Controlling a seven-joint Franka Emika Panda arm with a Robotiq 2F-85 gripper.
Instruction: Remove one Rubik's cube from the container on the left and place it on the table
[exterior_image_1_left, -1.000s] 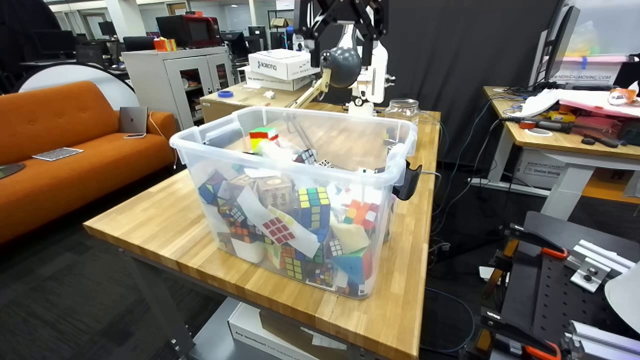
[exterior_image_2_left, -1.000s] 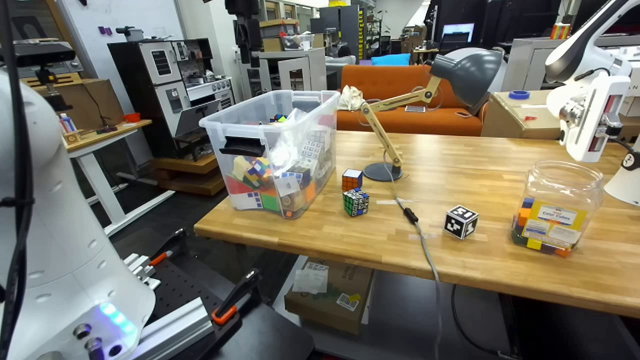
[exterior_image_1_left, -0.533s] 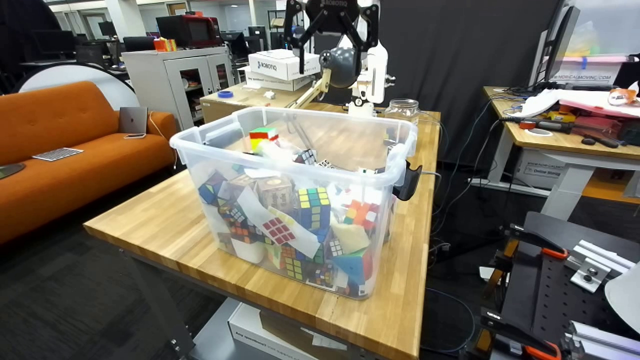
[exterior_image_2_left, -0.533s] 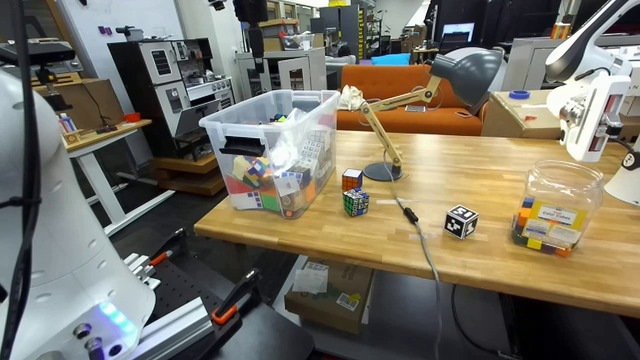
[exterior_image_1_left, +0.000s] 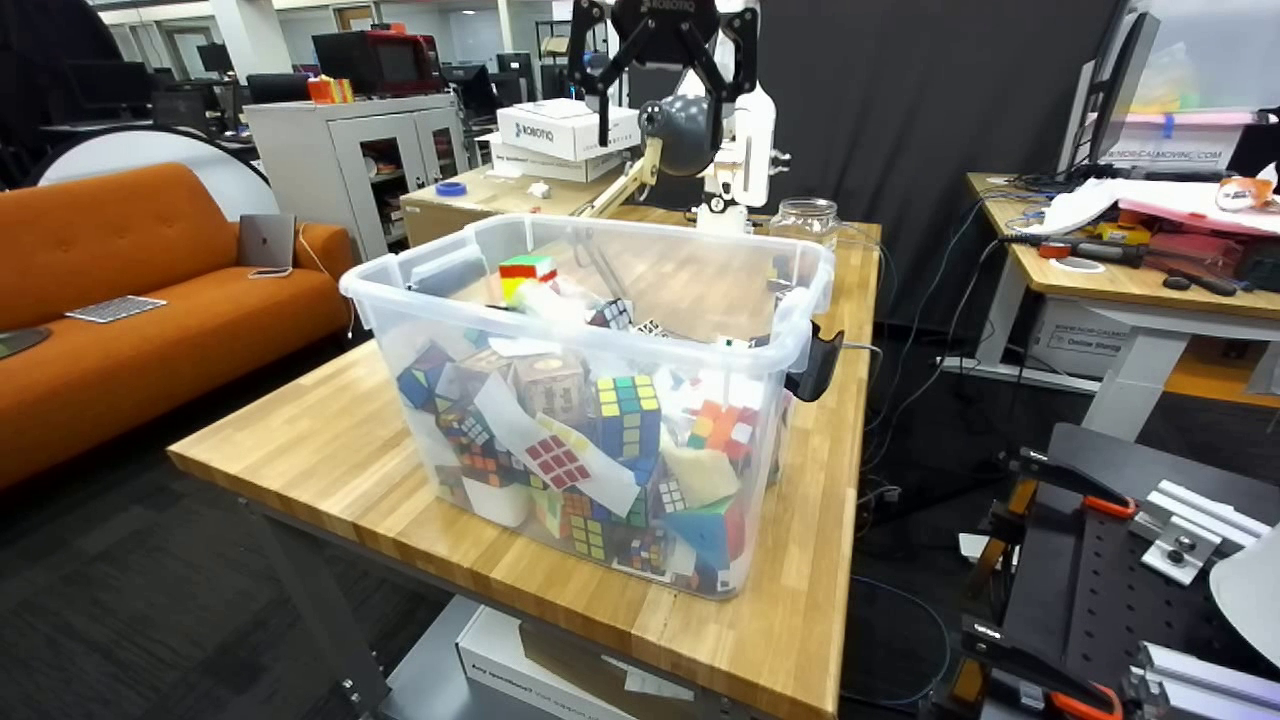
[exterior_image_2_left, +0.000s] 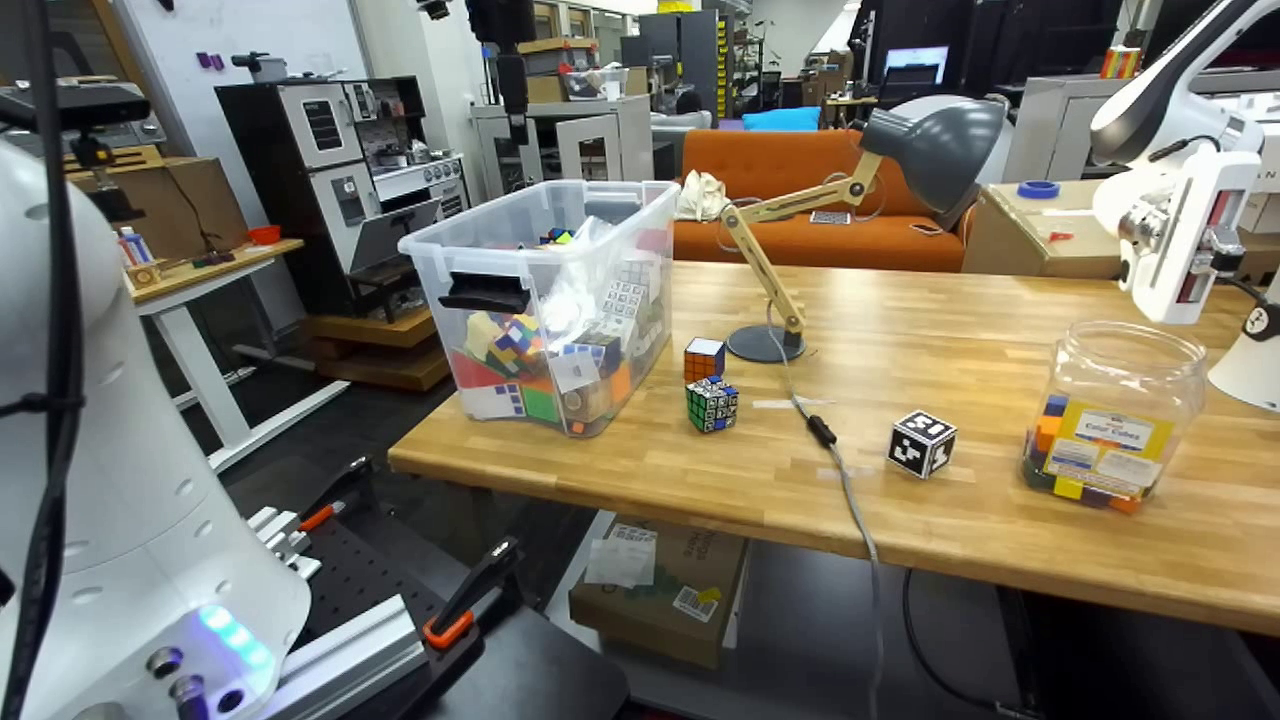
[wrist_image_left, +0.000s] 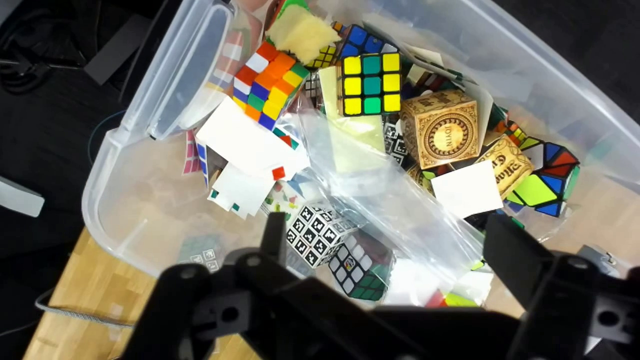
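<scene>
The container (exterior_image_1_left: 570, 336), a clear bin, stands on the wooden table (exterior_image_1_left: 370, 430); both also show in an exterior view, bin (exterior_image_2_left: 470, 247) and table (exterior_image_2_left: 800, 485). It holds several cubes, papers and clear plastic wrap. In the wrist view lie a yellow-and-green-faced cube (wrist_image_left: 371, 85), an orange, blue and yellow cube (wrist_image_left: 270, 82), a black-and-white patterned cube (wrist_image_left: 316, 236) and a white-and-green Rubik's cube (wrist_image_left: 350, 265) partly under plastic. My gripper (exterior_image_1_left: 659, 150) is open and empty above the bin, fingers pointing down. It also shows in the wrist view (wrist_image_left: 382, 225).
Two cubes (exterior_image_2_left: 705, 358) (exterior_image_2_left: 712, 405) sit on the table beside the bin. A desk lamp (exterior_image_2_left: 765, 343), its cable (exterior_image_2_left: 850, 490), a black-and-white cube (exterior_image_2_left: 922, 444) and a clear jar (exterior_image_2_left: 1110, 430) stand further along. A black latch handle (exterior_image_1_left: 818, 362) juts from the bin's end.
Since one second ago my gripper has shifted slightly left in an exterior view. Over the last half second nothing has visibly moved.
</scene>
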